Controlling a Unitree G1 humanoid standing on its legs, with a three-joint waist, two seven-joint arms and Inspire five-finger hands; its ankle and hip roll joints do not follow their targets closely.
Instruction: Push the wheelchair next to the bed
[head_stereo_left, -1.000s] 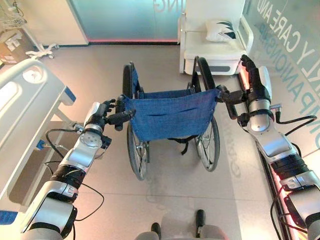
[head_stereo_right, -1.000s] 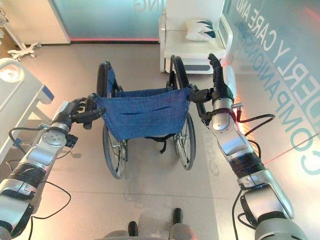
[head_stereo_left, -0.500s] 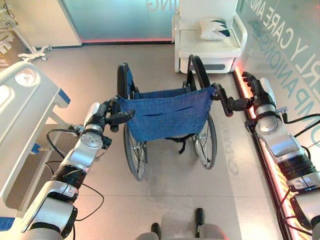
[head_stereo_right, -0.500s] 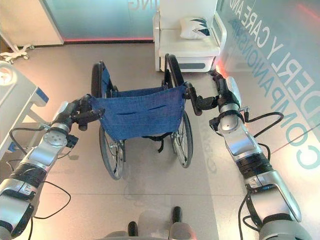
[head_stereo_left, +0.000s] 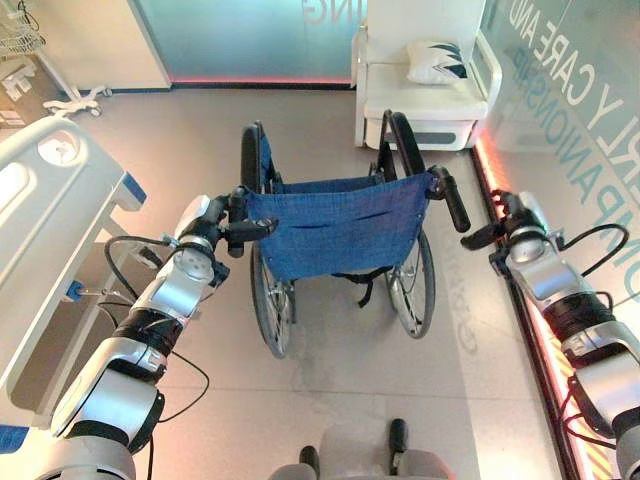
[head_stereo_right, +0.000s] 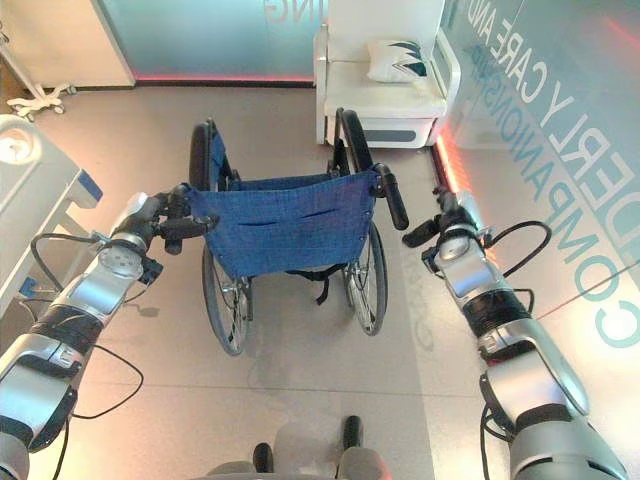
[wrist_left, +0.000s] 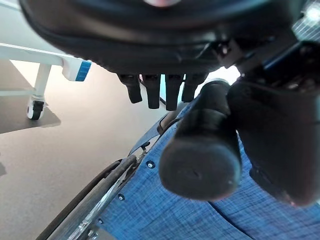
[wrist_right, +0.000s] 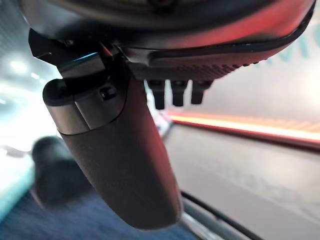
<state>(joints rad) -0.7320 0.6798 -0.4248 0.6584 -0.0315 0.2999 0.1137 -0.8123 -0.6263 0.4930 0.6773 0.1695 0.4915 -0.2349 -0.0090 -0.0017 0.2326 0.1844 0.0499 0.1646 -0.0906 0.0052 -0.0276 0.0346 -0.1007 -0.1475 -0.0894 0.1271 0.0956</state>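
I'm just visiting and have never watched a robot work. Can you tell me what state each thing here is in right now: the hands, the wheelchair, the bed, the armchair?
Left hand: open at the wheelchair's left push handle.
Right hand: off the right push handle, holding nothing, fingers relaxed.
Wheelchair: upright, unfolded, seat unoccupied, facing away from the robot.
Bed: to the robot's left, apart from the wheelchair.
Armchair: unoccupied, a pillow on its seat.

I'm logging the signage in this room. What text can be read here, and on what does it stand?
"RLY CARE AND", its start cut off: large pale letters on the teal wall on the robot's right.
"COMPANIONS", its end cut off: the second line of letters on the same wall.
Pale letters on the frosted panel at the far end: cut by the picture's edge, not readable.
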